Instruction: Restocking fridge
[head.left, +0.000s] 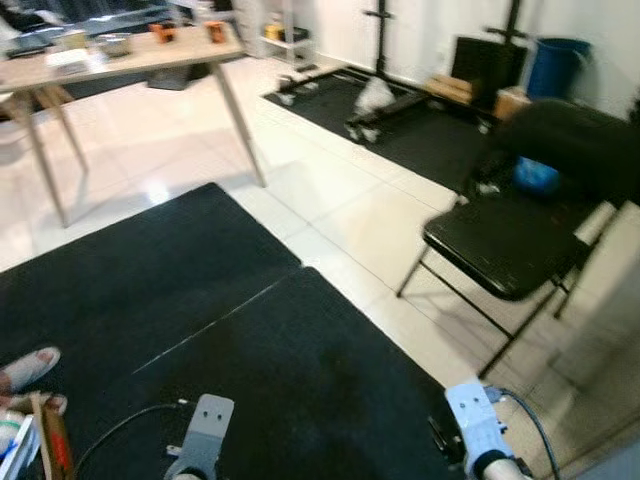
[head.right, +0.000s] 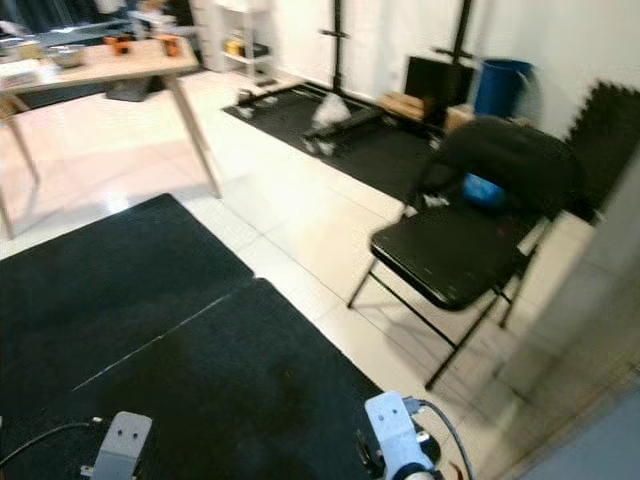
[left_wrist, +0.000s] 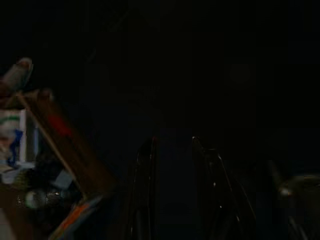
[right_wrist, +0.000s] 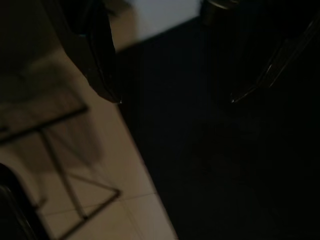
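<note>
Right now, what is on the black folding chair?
On the black folding chair, a blue rounded object rests at the back of the seat, beneath dark fabric draped over the backrest. Whatever lies further under that fabric is covered.

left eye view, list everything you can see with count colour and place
floor mats: two joined, black, foreground
folding chair: one, black, on the right
blue object: one, on the chair
table: one, light wood, far left, small items on top
blue bin: one, far right by the wall
far mat: one, black, with gym gear
tiled floor: pale, between mats
shoes: two, pale, left edge
left arm: silver, hanging low
right arm: silver, hanging low
</note>
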